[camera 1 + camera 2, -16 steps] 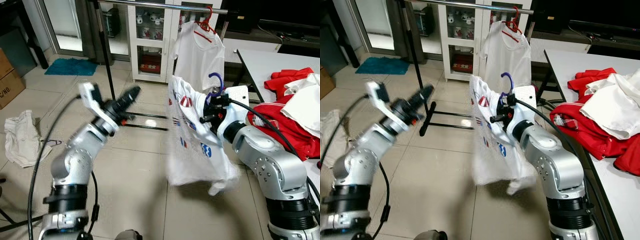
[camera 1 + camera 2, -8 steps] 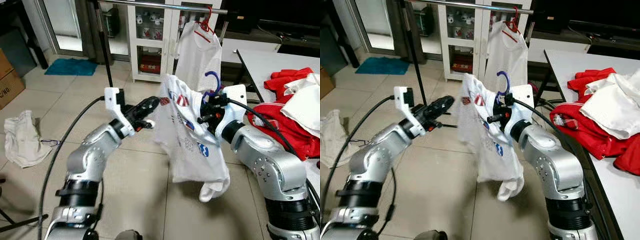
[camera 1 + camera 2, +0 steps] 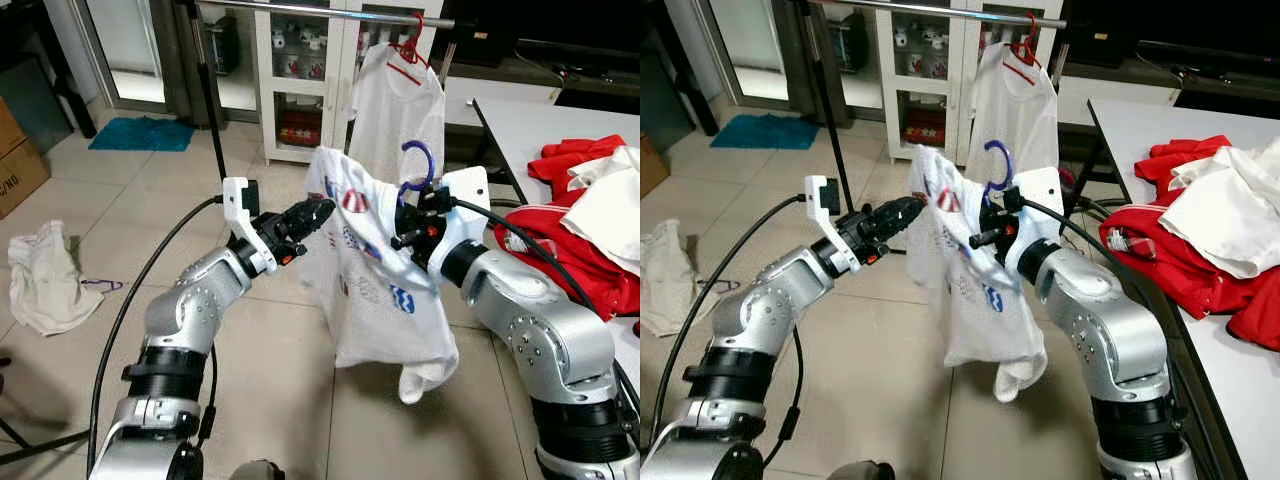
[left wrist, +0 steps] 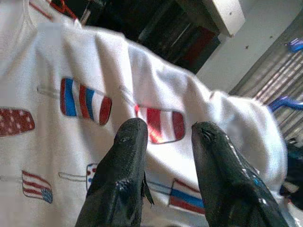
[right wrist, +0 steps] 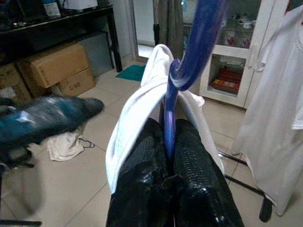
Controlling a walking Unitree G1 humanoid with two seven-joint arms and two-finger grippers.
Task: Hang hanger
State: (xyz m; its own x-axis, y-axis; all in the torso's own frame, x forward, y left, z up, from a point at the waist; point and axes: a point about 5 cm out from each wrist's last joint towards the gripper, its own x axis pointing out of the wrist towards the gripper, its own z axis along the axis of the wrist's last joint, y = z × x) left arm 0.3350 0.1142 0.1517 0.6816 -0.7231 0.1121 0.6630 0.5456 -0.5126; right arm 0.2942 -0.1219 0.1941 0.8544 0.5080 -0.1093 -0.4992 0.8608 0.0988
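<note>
Gripped between the right gripper's (image 5: 168, 165) two black fingers is the stem of a blue hanger (image 3: 418, 165), its hook standing up above the wrist. A white shirt (image 3: 375, 290) printed with red and blue ice pops is draped over that hanger and hangs down in front of the right arm, well below the metal rail (image 3: 330, 10) at the top of the head views. On that rail a plain white shirt (image 3: 395, 100) already hangs from a red hanger (image 3: 410, 45).

The left gripper (image 4: 165, 142) reaches across to the printed shirt's near shoulder. In its wrist view the fingers are parted with cloth just beyond the tips; whether they already touch the fabric is hard to say, but they do not appear to have closed on it.

This looks like the tidying step before the hanging itself: the shirt sits loosely on the blue hanger, and the left gripper seems placed to pull the shoulder straight. After that, the move calls for lifting the right arm up and forward so the blue hook clears the rail and drops over it, beside the red one. A loose shoulder could slip off during that lift.

To the right, a white surface (image 3: 520, 125) carries a heap of red and white clothes (image 3: 590, 215). Another pale garment (image 3: 40, 275) lies crumpled on the tiled floor (image 3: 270, 360) to the left.
</note>
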